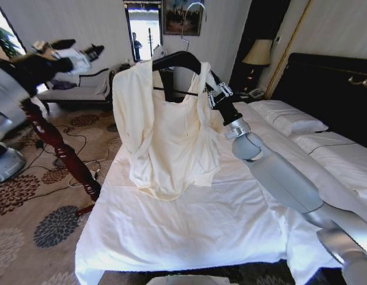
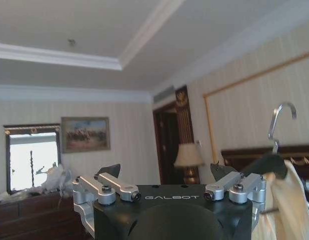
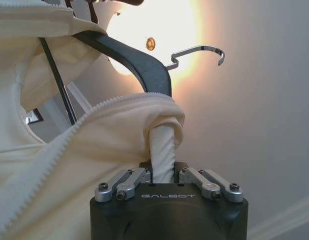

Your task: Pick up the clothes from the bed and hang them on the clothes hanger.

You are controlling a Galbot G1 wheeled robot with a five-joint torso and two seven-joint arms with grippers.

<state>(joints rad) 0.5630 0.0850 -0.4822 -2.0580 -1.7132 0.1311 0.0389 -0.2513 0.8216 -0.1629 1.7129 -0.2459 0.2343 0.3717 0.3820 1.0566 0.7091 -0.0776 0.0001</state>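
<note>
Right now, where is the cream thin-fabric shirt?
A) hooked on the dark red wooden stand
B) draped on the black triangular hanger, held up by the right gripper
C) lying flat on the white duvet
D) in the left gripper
B: the cream thin-fabric shirt hangs over the black triangular hanger, with the right gripper shut on a fold of shirt at the hanger's shoulder, above the bed; the left gripper is open and holds nothing.

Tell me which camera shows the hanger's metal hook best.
The right wrist view: the hook stands whole against the bare ceiling, above the black hanger and the shirt that the right claw pinches. The left wrist view shows the hook smaller; the head view shows it faintly.
</note>
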